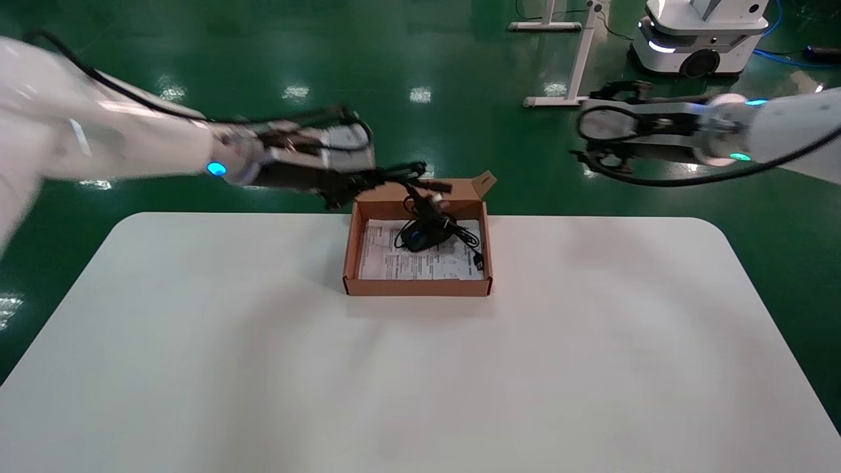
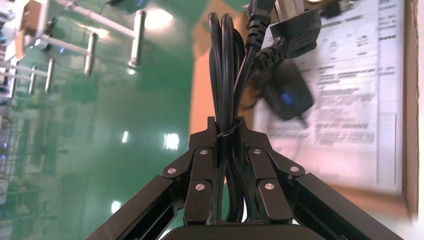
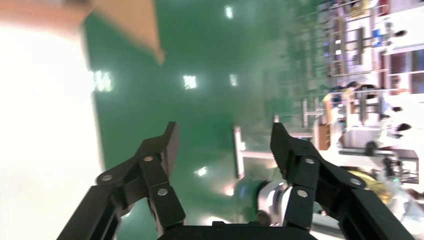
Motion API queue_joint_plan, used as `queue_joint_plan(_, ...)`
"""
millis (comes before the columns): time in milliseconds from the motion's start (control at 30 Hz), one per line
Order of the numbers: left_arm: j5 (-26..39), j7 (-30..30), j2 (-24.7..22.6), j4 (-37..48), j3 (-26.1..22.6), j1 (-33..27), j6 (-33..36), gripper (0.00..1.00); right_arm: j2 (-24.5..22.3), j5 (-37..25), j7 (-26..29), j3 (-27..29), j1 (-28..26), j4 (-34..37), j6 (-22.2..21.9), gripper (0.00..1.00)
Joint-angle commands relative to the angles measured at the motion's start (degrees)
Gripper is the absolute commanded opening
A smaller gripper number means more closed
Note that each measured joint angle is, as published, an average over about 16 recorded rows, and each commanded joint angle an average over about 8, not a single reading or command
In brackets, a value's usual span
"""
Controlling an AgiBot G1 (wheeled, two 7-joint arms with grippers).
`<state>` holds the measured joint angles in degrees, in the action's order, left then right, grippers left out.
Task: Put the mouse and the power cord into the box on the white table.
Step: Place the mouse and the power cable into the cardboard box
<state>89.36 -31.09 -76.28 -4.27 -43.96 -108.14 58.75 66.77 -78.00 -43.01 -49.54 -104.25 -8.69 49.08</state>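
The brown box (image 1: 417,286) stands at the far middle of the white table (image 1: 263,368). The black mouse (image 1: 415,238) lies in it on the printed sheet, with its thin cable beside it. My left gripper (image 1: 371,179) hovers over the box's far left corner, shut on the looped power cord (image 1: 402,173). The cord's plug end (image 1: 430,197) hangs down over the mouse. In the left wrist view the gripper (image 2: 226,125) clamps the power cord (image 2: 224,60), with the mouse (image 2: 287,97) and the box's sheet (image 2: 360,75) beyond it. My right gripper (image 1: 581,141) is open and empty, raised beyond the table's far right.
The box's lid flap (image 1: 483,182) stands up at its far right corner. Behind the table lie green floor, a white stand (image 1: 578,66) and another robot base (image 1: 700,39). The right wrist view shows its gripper (image 3: 224,142) over floor, beside the table edge (image 3: 45,125).
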Motion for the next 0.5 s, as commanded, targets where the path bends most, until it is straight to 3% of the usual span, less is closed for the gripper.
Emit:
queue_joint_plan(33, -0.5, -0.5, -1.7, -0.9, 0.3, 3.1, -3.6, 0.0, -2.6, 0.3, -1.2, 0.2, -0.9, 1.0, 3.6, 1.0)
queue_joint_plan(133, -1.3, 0.1, -1.9, -4.1, 0.2, 6.1, -5.5, 0.0, -5.1, 0.6, -2.8, 0.3, -1.2, 2.2, 7.0, 1.0)
queue_joint_plan(300, -2.4, 2.3, -2.0, -8.5, -1.3, 9.0, -6.5, 0.01, -7.3, 1.1, -4.3, 0.6, -1.5, 4.4, 9.0, 1.0)
queue_joint_plan(367, -2.5, 3.2, -2.0, -9.6, -2.2, 9.6, -6.5, 0.12, -7.8, 1.4, -4.4, 0.9, -1.6, 5.1, 9.3, 1.0)
queue_joint_plan(500, -2.3, 4.7, -2.0, -10.9, -4.1, 10.7, -6.5, 0.61, -8.4, 2.0, -4.4, 1.2, -1.8, 6.1, 10.0, 1.0)
